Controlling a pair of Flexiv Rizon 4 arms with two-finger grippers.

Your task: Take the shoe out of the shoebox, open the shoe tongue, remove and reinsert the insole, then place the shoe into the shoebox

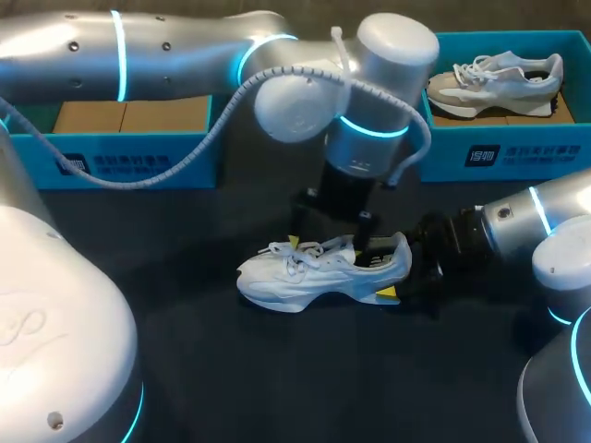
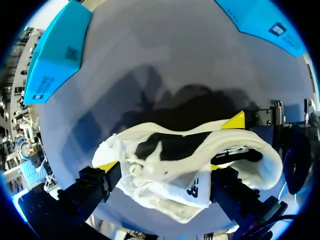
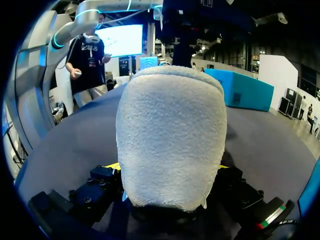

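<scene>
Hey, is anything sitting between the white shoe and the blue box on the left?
Nothing visible lies on the table between the white shoe and the left shoebox. The right gripper is shut on its heel.

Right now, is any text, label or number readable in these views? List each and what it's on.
Nothing reads cleanly.
Shoebox on my left, front wall: white print, too blurred to read.
Shoebox on my right, front wall: white print, too blurred to read.
white shoe, side: dark lettering, warped, not legible.

Centre frame: the shoe point(image 1: 314, 269) on the table point(image 1: 231, 369), my left gripper point(image 1: 331, 242) over it, my right gripper point(image 1: 404, 274) at its heel.
</scene>
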